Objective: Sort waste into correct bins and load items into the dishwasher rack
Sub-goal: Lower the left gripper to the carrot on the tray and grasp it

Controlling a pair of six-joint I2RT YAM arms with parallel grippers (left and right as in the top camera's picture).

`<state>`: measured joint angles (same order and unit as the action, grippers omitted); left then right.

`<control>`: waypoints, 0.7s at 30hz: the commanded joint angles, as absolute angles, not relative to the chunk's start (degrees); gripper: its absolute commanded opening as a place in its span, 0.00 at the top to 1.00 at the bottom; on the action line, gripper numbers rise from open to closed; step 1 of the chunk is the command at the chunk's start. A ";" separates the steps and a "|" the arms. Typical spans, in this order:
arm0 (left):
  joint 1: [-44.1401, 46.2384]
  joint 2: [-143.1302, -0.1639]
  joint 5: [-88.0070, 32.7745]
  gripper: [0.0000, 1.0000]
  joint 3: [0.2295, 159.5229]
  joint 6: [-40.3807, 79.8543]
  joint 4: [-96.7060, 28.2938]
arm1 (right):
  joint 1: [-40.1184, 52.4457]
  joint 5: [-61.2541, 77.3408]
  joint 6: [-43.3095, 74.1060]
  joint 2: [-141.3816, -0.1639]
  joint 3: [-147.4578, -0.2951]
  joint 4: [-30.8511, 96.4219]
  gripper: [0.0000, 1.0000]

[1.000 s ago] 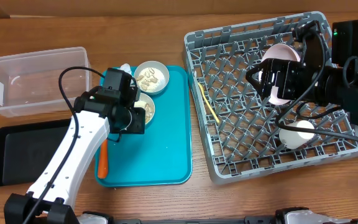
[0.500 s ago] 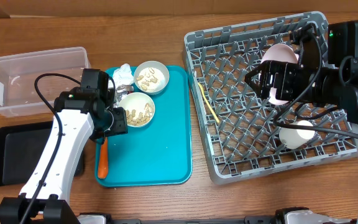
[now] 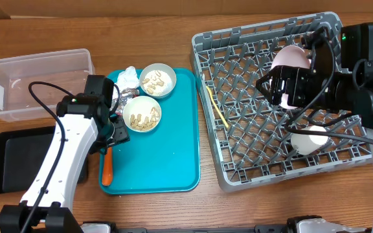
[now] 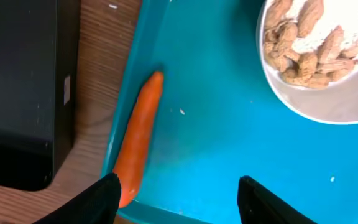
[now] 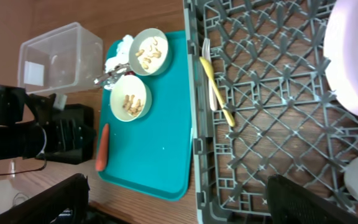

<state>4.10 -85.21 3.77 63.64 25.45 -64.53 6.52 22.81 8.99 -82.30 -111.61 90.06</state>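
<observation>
One small orange carrot (image 4: 138,137) lies along the left edge of the teal tray (image 4: 216,155), long axis running toward and away from the robot, one end just beside a finger of the left gripper (image 4: 180,200) (jaws spread, nothing between). That arm is far nearer; the right gripper (image 5: 179,199), likewise spread and empty, hangs over the dishwasher rack (image 5: 260,93). A second ago the left gripper covered the nearer bowl (image 3: 158,118); now it sits further left.
</observation>
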 commanded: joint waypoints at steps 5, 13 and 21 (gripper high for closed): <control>3.73 -86.63 9.85 0.35 55.24 25.06 -56.29 | 6.74 20.43 8.78 -82.41 -111.39 91.31 0.05; 1.78 -87.00 10.09 0.36 51.55 23.73 -54.04 | 6.74 20.47 9.04 -82.41 -111.39 92.12 0.05; 1.78 -87.00 6.96 0.43 45.87 21.80 -47.55 | 6.74 20.62 9.08 -82.41 -111.39 92.75 0.06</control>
